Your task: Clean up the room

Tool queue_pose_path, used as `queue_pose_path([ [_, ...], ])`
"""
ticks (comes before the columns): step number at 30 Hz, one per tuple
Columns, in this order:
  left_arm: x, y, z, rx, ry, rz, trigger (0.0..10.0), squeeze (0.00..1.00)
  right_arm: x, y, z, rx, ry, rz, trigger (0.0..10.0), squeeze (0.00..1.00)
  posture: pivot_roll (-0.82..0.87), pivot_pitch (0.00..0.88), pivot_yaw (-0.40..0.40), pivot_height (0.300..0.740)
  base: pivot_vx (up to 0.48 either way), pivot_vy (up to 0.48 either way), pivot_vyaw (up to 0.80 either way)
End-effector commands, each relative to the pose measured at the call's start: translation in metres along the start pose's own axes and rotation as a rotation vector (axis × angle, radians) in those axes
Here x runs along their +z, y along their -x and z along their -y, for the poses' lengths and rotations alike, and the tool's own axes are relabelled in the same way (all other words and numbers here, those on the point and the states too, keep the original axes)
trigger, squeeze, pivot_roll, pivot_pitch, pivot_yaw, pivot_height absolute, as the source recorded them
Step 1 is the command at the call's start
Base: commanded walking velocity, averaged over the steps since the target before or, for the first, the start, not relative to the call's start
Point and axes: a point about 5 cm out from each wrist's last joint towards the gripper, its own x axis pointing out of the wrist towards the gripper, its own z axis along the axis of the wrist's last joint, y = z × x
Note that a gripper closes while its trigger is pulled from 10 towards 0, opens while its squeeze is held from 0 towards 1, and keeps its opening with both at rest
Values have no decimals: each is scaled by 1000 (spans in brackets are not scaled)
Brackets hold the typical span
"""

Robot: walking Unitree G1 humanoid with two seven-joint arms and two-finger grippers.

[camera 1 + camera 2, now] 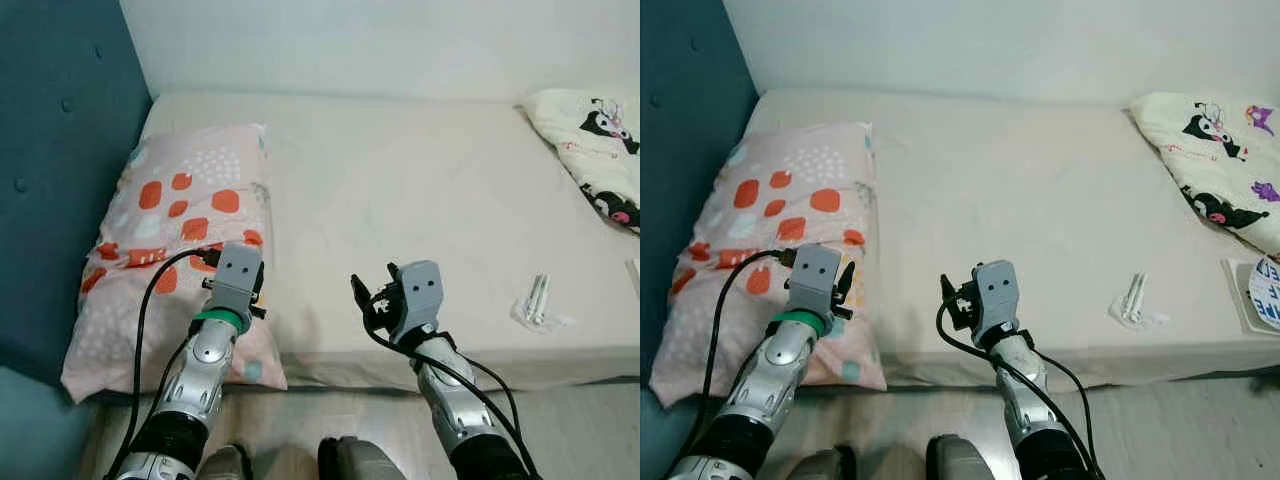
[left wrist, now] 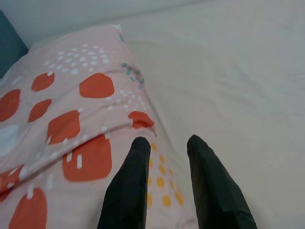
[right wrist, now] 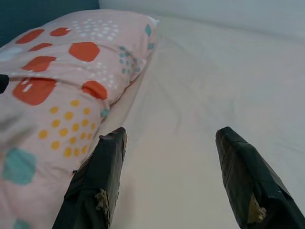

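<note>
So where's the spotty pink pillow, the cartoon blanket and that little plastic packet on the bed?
pink pillow (image 1: 175,215): left eye view, on its orange-spotted top.
cartoon blanket (image 1: 1210,165): right eye view, on its cream middle.
plastic packet (image 1: 538,300): left eye view, on the white sticks inside.

Bedroom in a home: cream-sheeted bed (image 1: 420,200) against a white wall (image 1: 380,45), padded teal headboard (image 1: 60,170), patterned pink pillow (image 1: 175,240), cartoon-print blanket (image 1: 595,140), wood-look floor (image 1: 580,430)
</note>
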Motion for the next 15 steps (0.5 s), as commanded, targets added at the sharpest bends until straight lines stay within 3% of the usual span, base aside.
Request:
queue_pose_path([
  [1,-6,2,2,-7,-9,-24,10000,0,-6,4,3,-19,-13,-17,10000,0,-73,22,-16,740,-420,0,0],
  [15,-5,1,1,-4,-13,-23,10000,0,-6,2,6,-37,8,-27,10000,0,-74,17,-13,740,-406,0,0],
])
